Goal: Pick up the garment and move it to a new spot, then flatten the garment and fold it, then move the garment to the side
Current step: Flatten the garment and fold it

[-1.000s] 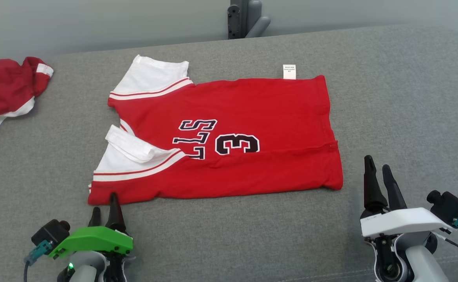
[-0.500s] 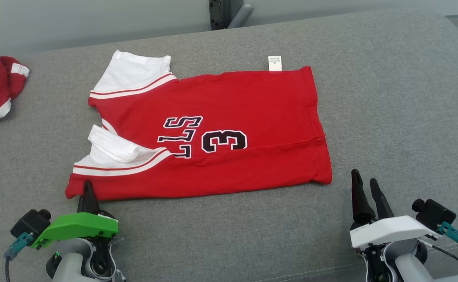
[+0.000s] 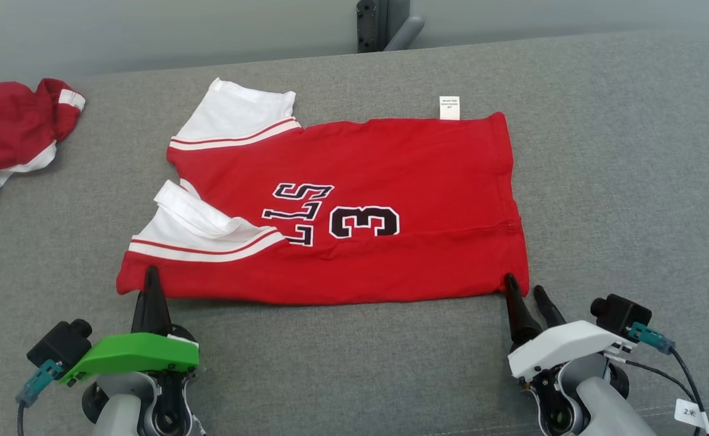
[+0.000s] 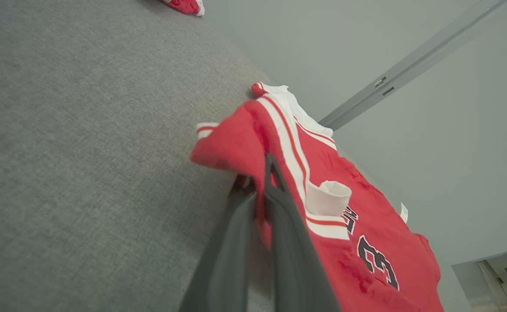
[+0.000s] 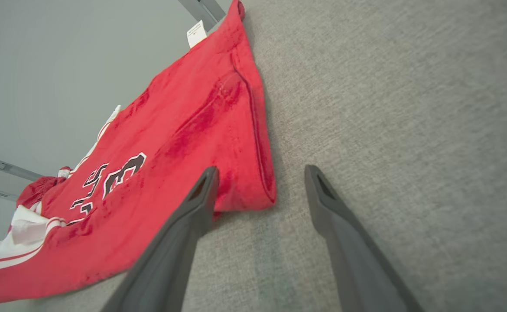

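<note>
Left claw (image 3: 150,274) is clamped tight on the red garment (image 3: 360,175), biting the near edge on the sleeve side of the printed 3 (image 3: 365,222); the left wrist view shows red cloth pinched between its fingers. On the hem side of the 3, the right claw (image 3: 524,284) stands apart. One finger is over the near hem corner and the other is on the bare grey worktop (image 3: 621,181) just past it, with nothing gripped.

Here's the danger, as I read it. If the left arm lifts before the right one bites, the jersey drags and bunches towards the sleeves. The right claw straddles the very tip of the corner, so closing there may catch only a sliver of hem and let it slip. The left bite looks thin too. The white sleeve (image 3: 200,221) on the near-left of the 3 is flipped over, and that crease could carry into the fold.

The garment lies spread on the worktop. A second red bundle (image 3: 9,127) sits well off beyond the sleeves. There are no containers to call; everything lies loose on the cloth surface.
</note>
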Robot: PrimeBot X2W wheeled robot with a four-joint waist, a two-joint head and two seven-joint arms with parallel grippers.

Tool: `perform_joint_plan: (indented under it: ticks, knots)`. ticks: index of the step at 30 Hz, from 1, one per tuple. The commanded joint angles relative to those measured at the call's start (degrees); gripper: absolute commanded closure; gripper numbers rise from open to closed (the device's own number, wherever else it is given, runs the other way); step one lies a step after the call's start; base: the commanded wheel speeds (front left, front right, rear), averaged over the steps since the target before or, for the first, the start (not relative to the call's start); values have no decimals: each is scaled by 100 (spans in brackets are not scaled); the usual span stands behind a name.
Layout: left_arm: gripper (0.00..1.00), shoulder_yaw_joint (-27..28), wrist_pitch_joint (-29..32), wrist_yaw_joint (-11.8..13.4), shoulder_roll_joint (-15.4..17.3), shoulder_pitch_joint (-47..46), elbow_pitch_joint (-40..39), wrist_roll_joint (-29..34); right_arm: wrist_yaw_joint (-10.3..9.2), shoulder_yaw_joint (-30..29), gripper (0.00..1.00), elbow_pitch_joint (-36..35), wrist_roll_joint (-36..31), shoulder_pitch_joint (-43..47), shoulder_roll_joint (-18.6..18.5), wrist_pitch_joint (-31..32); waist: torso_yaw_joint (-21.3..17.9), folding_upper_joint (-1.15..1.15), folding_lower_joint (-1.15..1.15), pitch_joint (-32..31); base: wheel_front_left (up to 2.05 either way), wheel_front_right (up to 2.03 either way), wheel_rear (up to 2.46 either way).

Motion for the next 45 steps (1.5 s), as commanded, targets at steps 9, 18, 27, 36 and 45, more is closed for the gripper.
perform_joint_plan:
  ticks: [9,18,27,36,45]
  knots:
    - [100,-274,1,-17,26,125,-236,-51,-7,197,3,1163,163,-522,-19,146,195,69,0,-68,0,0,0]
    - [100,-367,1,-17,26,198,-276,-3,-4,426,100,1506,314,-771,-8,88,226,69,0,-212,0,0,0]
    - [100,-405,1,-17,26,484,-567,72,-4,42,100,903,404,-421,-31,32,233,69,0,-441,0,0,0]
    - [100,-475,1,35,28,1204,-842,6,-6,-575,100,-734,520,926,-494,723,275,69,0,-535,0,0,0]
    - [100,-917,7,404,28,1654,-575,-143,-4,-1236,100,-1814,74,1883,-147,1450,263,69,0,-497,0,0,0]
